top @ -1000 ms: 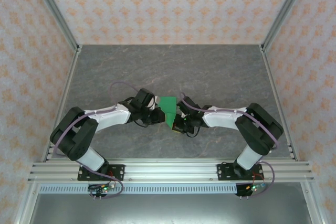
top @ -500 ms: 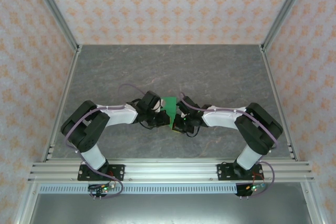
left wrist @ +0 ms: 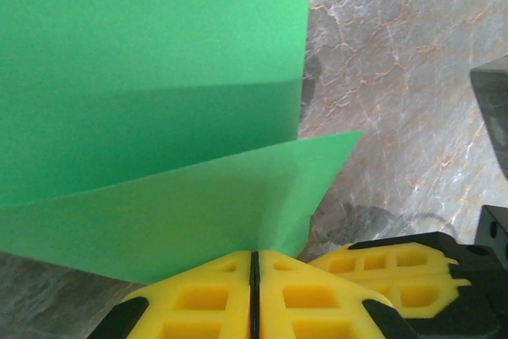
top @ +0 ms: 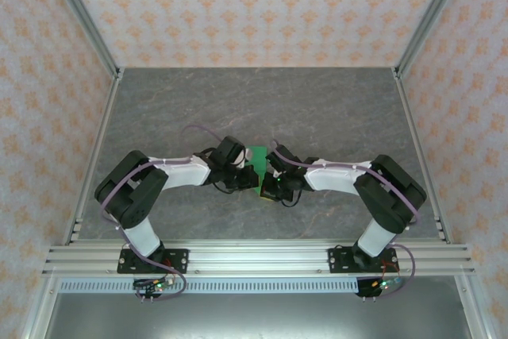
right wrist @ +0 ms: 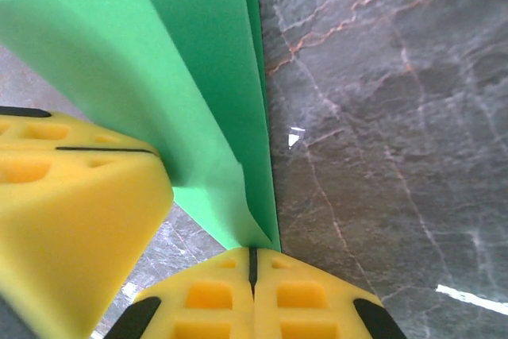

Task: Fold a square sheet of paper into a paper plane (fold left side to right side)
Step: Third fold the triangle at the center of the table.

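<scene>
While both arms meet over the sheet of paper (top: 255,158), which lies at the middle of the surface (top: 262,101) a little toward its near edge, the step in hand looks to be the left-over-right fold: one flap (left wrist: 182,212) stands raised above the layer beneath.

Seen from the left wrist, the left jaws are pressed together. Their yellow pads (left wrist: 208,301) meet at a thin seam with the flap's lower edge nipped between them. Seen from the right wrist, the right jaws are closed too, their pads (right wrist: 214,301) pinching the near tip of the sheet where its layers come together. Another yellow finger (right wrist: 79,196) at that view's left is probably the left arm's, touching or nearly touching the paper; the angle does not settle which.

Next, I judge, the left arm (top: 171,172) must carry its flap across to the right edge without dragging the sheet while the right arm (top: 341,174) pins its corner. The edges should lie flush before any crease is pressed. Thin paper buckles easily, so a slow, low sweep seems wise.
</scene>
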Tool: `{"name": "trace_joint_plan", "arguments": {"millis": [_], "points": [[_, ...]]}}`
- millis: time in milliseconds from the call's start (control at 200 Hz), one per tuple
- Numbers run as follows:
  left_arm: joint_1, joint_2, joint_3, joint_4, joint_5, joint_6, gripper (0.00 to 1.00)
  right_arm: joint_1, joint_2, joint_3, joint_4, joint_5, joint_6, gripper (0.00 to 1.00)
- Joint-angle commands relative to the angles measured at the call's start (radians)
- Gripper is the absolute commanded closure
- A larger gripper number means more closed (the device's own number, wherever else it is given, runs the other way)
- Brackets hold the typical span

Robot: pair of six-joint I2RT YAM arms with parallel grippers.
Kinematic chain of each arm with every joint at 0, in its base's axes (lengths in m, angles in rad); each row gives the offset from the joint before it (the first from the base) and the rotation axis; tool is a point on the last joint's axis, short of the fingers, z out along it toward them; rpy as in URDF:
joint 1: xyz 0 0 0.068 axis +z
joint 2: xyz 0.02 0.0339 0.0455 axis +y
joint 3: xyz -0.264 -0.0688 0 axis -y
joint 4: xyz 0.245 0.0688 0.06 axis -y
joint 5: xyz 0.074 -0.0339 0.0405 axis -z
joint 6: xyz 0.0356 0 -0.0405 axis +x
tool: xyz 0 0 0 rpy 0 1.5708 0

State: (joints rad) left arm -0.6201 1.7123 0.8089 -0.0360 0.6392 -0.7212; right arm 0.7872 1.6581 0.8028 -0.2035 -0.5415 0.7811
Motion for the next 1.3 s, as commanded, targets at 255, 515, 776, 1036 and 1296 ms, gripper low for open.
{"name": "trace_joint_plan", "arguments": {"millis": [255, 515, 776, 1036, 1296], "points": [[-0.003, 0.060, 0.013, -0.012, -0.080, 0.075, 0.92, 0.007, 0.055, -0.014, -0.143, 0.077, -0.023, 0.98], [0.057, 0.058, 0.011, -0.018, -0.098, 0.140, 0.92, 0.007, 0.060, -0.017, -0.149, 0.074, -0.027, 0.98], [0.125, 0.066, 0.021, -0.032, -0.094, 0.202, 0.92, 0.007, 0.061, -0.016, -0.159, 0.070, -0.033, 0.99], [0.181, 0.089, 0.029, -0.053, -0.100, 0.255, 0.92, 0.007, 0.061, -0.017, -0.162, 0.066, -0.035, 0.99], [0.212, 0.128, 0.114, -0.111, -0.099, 0.304, 0.92, 0.008, 0.061, -0.018, -0.166, 0.062, -0.038, 0.99]]}}
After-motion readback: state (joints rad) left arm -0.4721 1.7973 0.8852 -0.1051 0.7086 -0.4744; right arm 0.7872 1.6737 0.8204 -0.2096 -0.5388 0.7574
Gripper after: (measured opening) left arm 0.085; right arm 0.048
